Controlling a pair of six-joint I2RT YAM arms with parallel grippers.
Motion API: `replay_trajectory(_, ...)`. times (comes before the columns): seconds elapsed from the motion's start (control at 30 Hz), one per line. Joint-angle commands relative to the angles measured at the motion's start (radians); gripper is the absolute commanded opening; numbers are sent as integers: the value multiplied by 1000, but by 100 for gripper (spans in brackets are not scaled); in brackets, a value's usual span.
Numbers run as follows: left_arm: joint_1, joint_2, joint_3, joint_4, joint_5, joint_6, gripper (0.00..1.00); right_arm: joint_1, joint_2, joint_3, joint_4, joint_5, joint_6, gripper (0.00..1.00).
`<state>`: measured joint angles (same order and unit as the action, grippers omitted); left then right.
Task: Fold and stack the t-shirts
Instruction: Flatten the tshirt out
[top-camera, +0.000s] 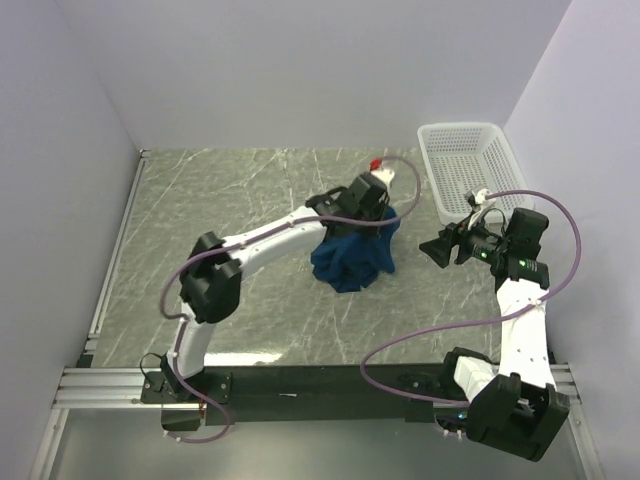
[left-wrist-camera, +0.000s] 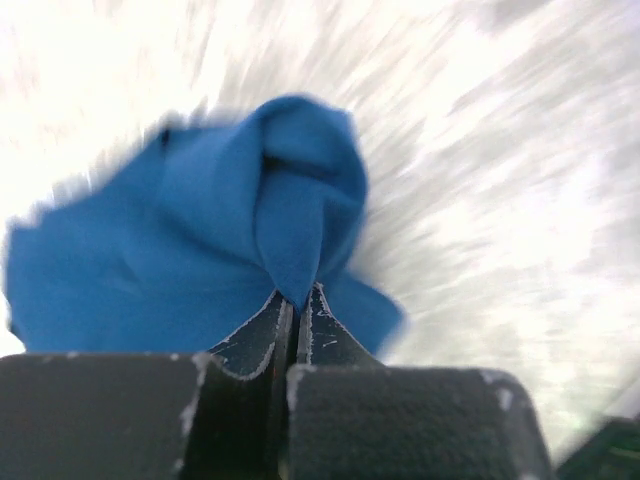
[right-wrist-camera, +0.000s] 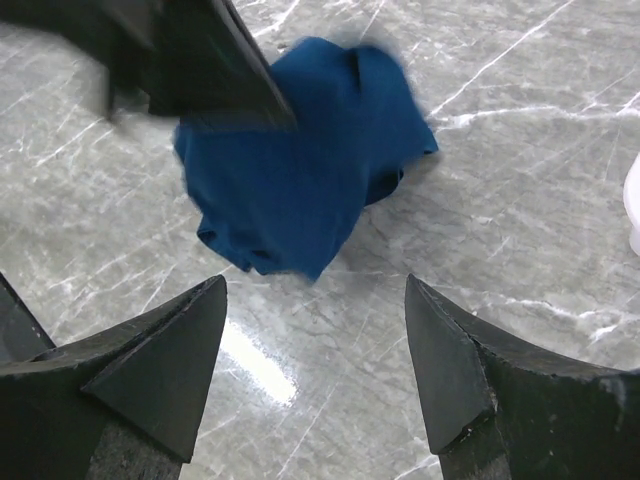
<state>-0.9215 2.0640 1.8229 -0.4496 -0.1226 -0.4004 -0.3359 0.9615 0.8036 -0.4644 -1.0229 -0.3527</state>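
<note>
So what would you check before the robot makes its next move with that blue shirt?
1. Left gripper shut on the t-shirt: ok, cloth is pinched between its fingers.
2. T-shirt spread flat for folding: not ok, it is bunched up.
3. Right gripper open and empty: ok.
4. Right gripper apart from the cloth: ok.
5. Basket away from the t-shirt: ok, it sits at the far right.
6. Which way the chest print faces: cannot tell.

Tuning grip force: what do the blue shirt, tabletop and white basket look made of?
Royal-blue crumpled t-shirt: soft matte knit, likely cotton; drapes in folds.
Grey veined tabletop: glossy marble-look, perhaps laminate; reflects light.
White mesh basket: rigid plastic, apparently; moulded lattice.
</note>
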Motion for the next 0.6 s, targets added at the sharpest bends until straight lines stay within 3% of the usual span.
replay_trajectory(0.0, -11, -218, 179, 83, 93, 23, 0, -14, -24, 32, 15, -26, 18, 78)
replay_trajectory(0.13, -10, -287, 341, 135, 243, -21, 0, -29, -27, 32, 17, -16, 27, 78)
replay_trajectory(0.27, -8, -446, 291, 262, 291, -89, 0, -57, -37, 29, 27, -11, 43, 77)
replay_trajectory(0.37, 15, -630, 74, 388, 261, -161, 0, -80, -43, 31, 23, -23, 41, 77)
replay_trajectory(0.4, 48, -683, -83, 420, 246, -225, 1, -81, -44, 32, 21, -23, 40, 77)
replay_trajectory(0.47, 104, -831, -238, 473, 198, -300, 0, -87, -43, 32, 17, -28, 35, 77)
replay_trajectory(0.57, 268, -994, -555, 479, 240, -440, 1, -89, -37, 37, 3, -26, 23, 77)
